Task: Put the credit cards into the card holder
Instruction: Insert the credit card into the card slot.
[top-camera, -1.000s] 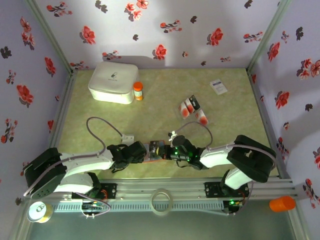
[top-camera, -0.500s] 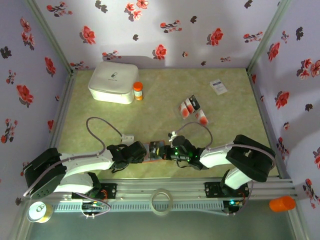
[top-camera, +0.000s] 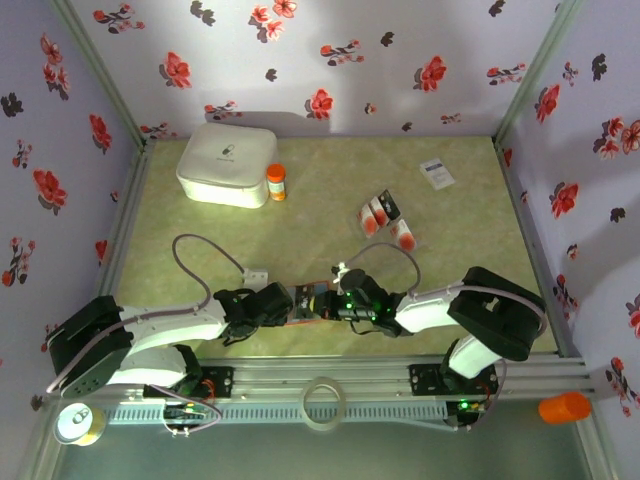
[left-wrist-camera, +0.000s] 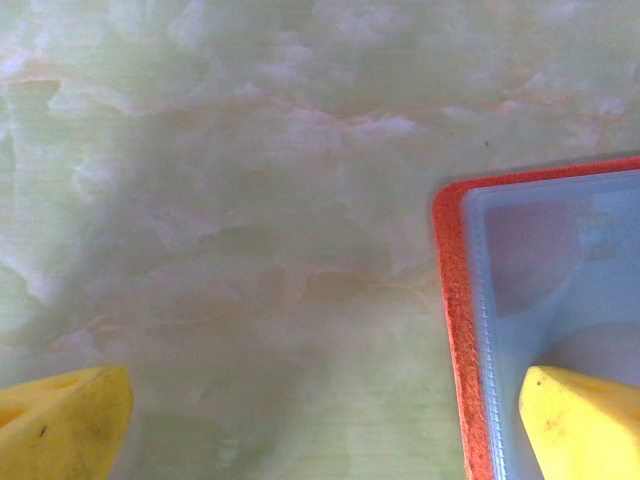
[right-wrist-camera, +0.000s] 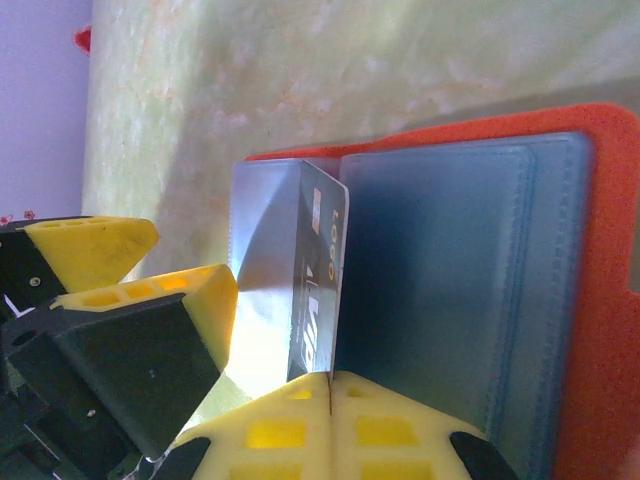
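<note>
Two arms meet low over the near middle of the worktop, with the holder lying open between them. Left jaws: spread wide, gripping nothing. In the left wrist view one yellow fingertip sits over the holder's grey-blue panel and the other fingertip sits over bare worktop, with the orange rim between them. Whether the first fingertip presses on the panel cannot be told. Right jaws: closed on one card, which stands on edge in the right wrist view, its lower edge pinched in the seam between the two yellow right fingertips. This card is dark with pale print and stands over the open holder, just beside the left edge of the stitched pocket; whether it has entered a slot cannot be told. Loose cards lie in a small cluster farther back and to the right, well apart from the holder. At the back of the worktop: a white box on the left, an orange-capped bottle just beside its right side, and a white slip near the right wall
</note>
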